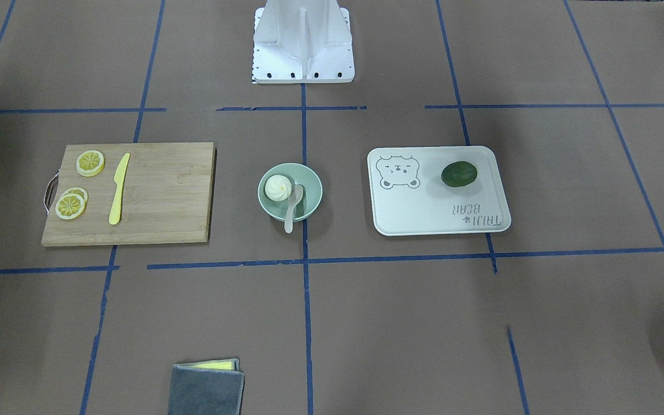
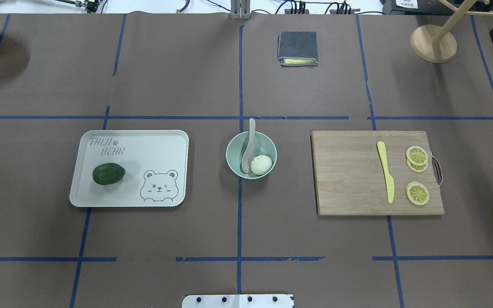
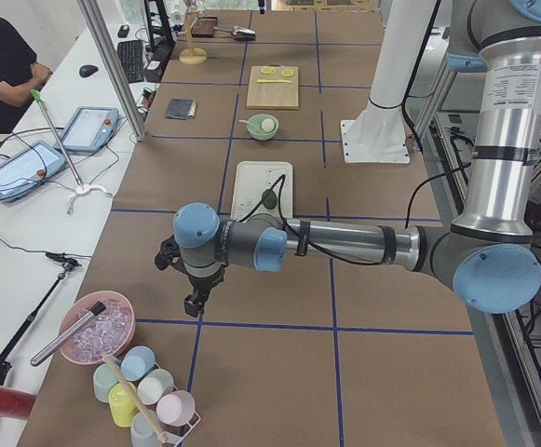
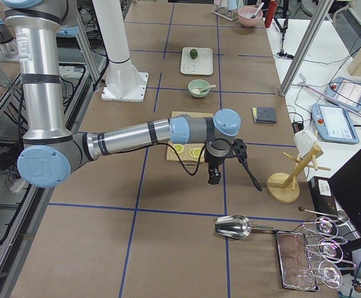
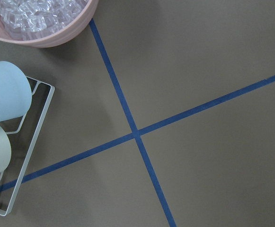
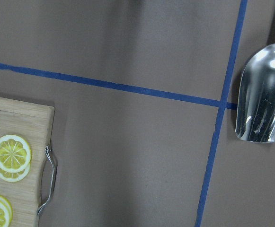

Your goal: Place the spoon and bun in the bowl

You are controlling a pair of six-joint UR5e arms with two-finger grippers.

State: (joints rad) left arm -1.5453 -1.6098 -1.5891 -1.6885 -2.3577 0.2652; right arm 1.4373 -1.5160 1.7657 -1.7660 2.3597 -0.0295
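Spoon (image 2: 248,147) and bun (image 2: 261,164) both sit in bowl (image 2: 274,149) at table centre: spoon head just left of bun, handle over the far rim. Left gripper (image 3: 179,281) is well off left by the pink ice bowl (image 3: 98,326). Right gripper (image 4: 236,182) is well off right, past the cutting board (image 2: 357,171), near the metal scoop (image 4: 233,226). Can't tell whether either pincer is apart or together.

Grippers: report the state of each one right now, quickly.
Left gripper: cannot tell; it shows only in the left side view.
Right gripper: cannot tell; it shows only in the right side view.
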